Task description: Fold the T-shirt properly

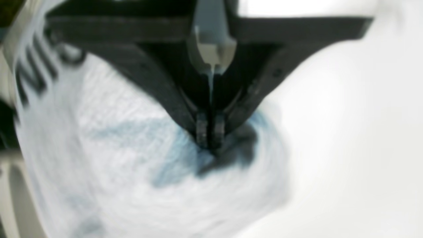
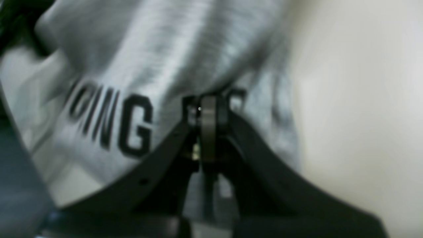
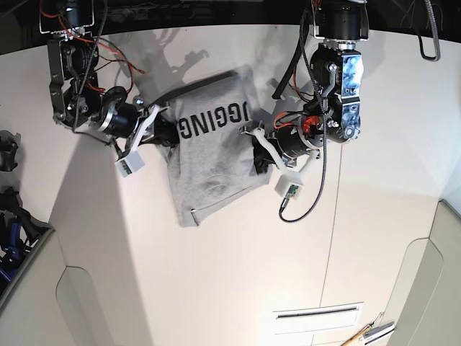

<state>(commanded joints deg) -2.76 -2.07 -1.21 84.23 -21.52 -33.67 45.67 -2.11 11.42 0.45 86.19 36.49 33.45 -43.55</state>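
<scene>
Here we are with both arms in on the shirt point(image 3: 216, 163), a grey bundle slung between them over the pale table point(image 3: 238, 288), black lettering point(image 3: 204, 122) facing the base camera across its upper part. On the robot's left, the left gripper point(image 1: 210, 132) has its fingertips drawn together, and they are clamped on a pinch of grey cloth, creases running out from the tips. Over on the other side, the right gripper point(image 2: 208, 115) is right up against the fabric near the letters; its fingers look close together, but blur and dark cloth hide the tips, so whether they have a grip I cannot tell. The step in hand looks like a two-handed fold or a straightening of one, with the shirt already narrowed into a rough block and its lower end skewed toward the robot's right. A good part of the job seems done, yet the edges are uneven. What does the next move call for? Both arms working at the same pace, keeping the cloth lightly taut between them, squaring the edges, then laying it down flat before letting go. Pull unevenly here and that soft cotton could twist or bunch, or slip from the right side.
</scene>
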